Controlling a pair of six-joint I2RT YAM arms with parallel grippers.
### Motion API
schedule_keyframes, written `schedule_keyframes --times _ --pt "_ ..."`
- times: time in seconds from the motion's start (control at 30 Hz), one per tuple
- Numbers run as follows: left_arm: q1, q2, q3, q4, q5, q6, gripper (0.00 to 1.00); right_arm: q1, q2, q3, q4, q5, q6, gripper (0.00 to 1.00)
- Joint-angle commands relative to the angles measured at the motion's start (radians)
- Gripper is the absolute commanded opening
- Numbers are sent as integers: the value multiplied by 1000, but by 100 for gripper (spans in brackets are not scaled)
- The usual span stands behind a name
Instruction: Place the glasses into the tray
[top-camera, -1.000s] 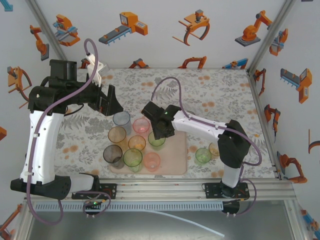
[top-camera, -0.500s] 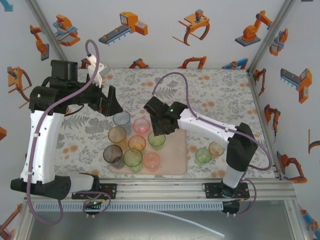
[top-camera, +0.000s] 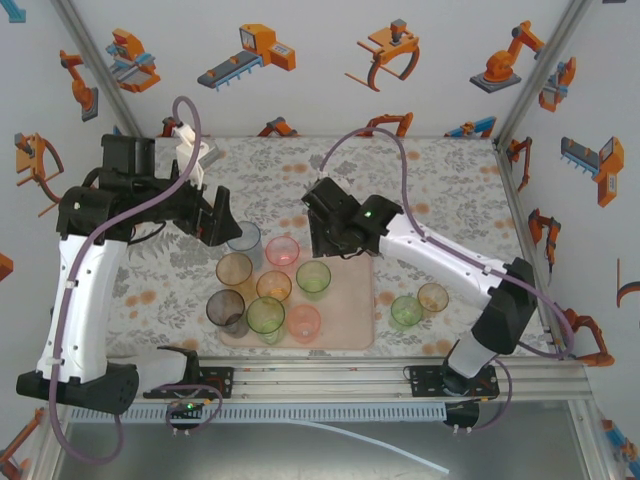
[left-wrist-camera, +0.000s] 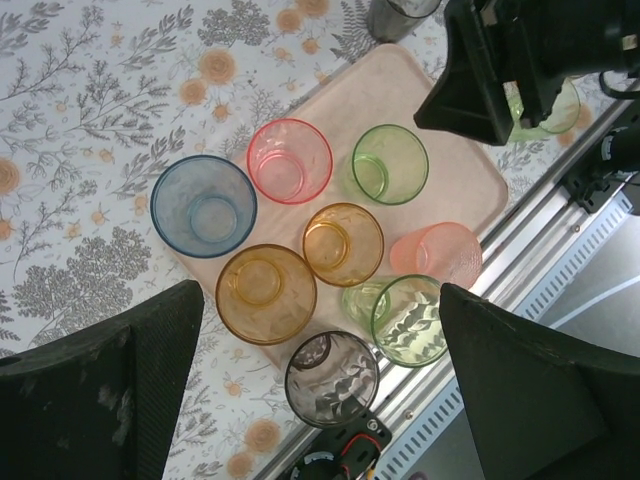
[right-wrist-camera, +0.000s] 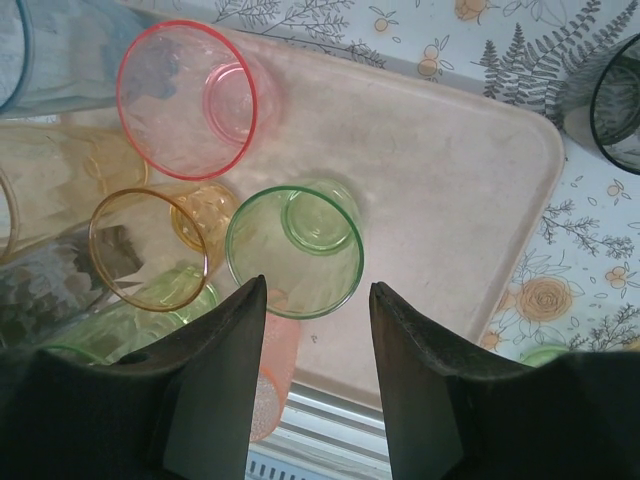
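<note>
The glasses (top-camera: 273, 286) are mostly standing in the tray (top-camera: 348, 315), crowded together on its left part. For the blue glass (left-wrist-camera: 204, 205) at the corner I cannot tell if it is fully inside the rim. A green glass (top-camera: 405, 311) and an orange glass (top-camera: 433, 297) are standing on the table (top-camera: 450, 200), near the tray's right edge and close to each other. I am judging them light, thin-walled and slippery, so easy to tip over. I would be taking one at its rim, with one finger inside and one outside. My right gripper (right-wrist-camera: 316, 290) is hovering above the green tumbler (right-wrist-camera: 295, 250) in the tray, with the jaws moderately apart and holding nothing. My left gripper (left-wrist-camera: 320, 290) is hanging over the cluster, spread wide and also empty.
</note>
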Motion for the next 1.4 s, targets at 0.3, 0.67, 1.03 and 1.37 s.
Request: schedule_keyframes --times 0.3,0.67,1.03,1.37 --pt "-7 -57 -37 21 -23 9 97 -90 -190 35 -174 104 60 47" --pt "-13 -14 18 14 -7 3 97 -331 -253 39 -229 1 -6 52" --pt "-37 78 91 -1 41 -3 97 -458 -90 61 -174 -36 -83 53" --pt "-42 96 93 -17 65 5 97 -566 -23 -57 -35 -147 -97 50"
